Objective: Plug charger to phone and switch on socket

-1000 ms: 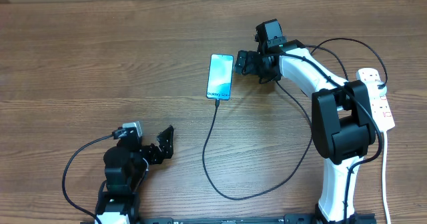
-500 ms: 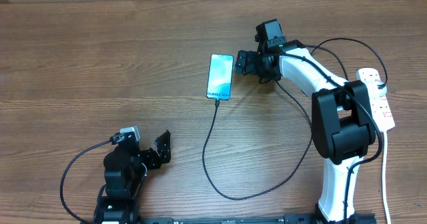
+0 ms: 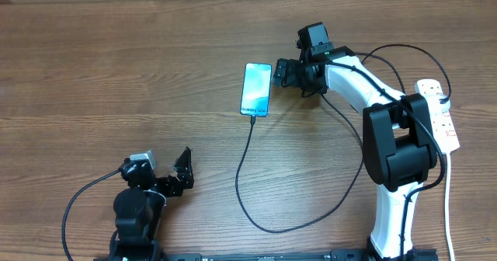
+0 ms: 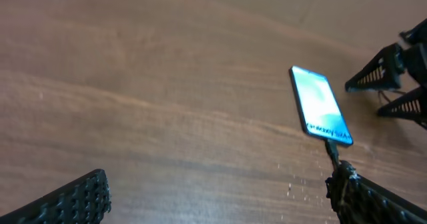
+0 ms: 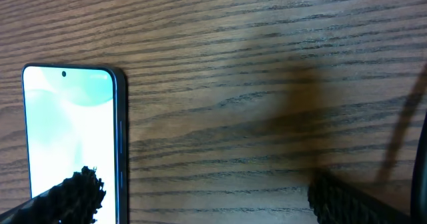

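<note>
Overhead, we see the phone [image 3: 255, 89] lying flat with its lit screen up, in the upper middle of the table [image 3: 116, 59]. The charger [image 3: 242, 175] seems already joined to the phone's lower edge. From there the black cable runs toward the arm bases in a wide loop and climbs to the right, where it passes behind the right arm. We judge that the phone lies here so that both arms can reach it, and that the loose loop keeps the cable from pulling on the connector. The socket [image 3: 439, 113] lies at the far right edge, well apart from the phone and partly behind the right arm. We cannot tell whether its switch is on, so we think this step is not yet done. The right gripper [image 3: 279, 72] is stretched out low, just beside the phone's right edge, with jaws wide apart and nothing between them. The left gripper [image 3: 185, 170] sits folded near its base, well apart from everything, also wide open and empty.
</note>
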`<state>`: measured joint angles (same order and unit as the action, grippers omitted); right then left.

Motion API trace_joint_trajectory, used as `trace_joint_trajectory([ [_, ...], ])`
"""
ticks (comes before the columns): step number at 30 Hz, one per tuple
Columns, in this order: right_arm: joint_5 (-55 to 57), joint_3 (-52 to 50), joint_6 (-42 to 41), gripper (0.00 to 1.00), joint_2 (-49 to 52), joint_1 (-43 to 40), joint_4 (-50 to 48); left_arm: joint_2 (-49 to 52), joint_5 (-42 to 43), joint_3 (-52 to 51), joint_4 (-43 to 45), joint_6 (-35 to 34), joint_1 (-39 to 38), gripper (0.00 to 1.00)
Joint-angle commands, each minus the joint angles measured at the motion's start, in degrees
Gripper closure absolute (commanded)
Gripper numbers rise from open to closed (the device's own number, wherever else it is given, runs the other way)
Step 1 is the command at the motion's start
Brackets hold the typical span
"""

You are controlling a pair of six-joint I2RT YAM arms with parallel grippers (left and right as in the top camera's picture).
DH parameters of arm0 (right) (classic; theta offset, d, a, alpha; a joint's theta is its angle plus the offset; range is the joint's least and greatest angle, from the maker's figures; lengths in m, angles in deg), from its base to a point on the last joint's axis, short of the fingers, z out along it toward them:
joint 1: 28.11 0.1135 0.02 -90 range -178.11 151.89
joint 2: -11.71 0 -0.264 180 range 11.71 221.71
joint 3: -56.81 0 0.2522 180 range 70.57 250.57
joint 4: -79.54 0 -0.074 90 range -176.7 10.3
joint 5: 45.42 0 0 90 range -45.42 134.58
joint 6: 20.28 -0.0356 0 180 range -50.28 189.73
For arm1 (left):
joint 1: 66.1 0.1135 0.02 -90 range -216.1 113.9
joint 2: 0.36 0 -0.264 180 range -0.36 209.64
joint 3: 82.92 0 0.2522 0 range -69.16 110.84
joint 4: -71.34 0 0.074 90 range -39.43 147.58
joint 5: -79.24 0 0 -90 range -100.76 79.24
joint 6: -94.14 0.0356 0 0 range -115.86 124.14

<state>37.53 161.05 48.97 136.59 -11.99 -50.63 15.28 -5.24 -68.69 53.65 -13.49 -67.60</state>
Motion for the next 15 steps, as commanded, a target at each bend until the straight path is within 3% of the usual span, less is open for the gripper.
trace_joint_trajectory([
  [1,1.2,-0.5,-0.2,0.00,0.6,-0.7,0.4,-2.7,-1.3,-0.2,-0.4,5.5,-0.4,0.00],
  [15,1.2,-0.5,-0.2,0.00,0.6,-0.7,0.5,-14.2,-1.7,-0.2,-0.5,13.6,-0.4,0.00],
])
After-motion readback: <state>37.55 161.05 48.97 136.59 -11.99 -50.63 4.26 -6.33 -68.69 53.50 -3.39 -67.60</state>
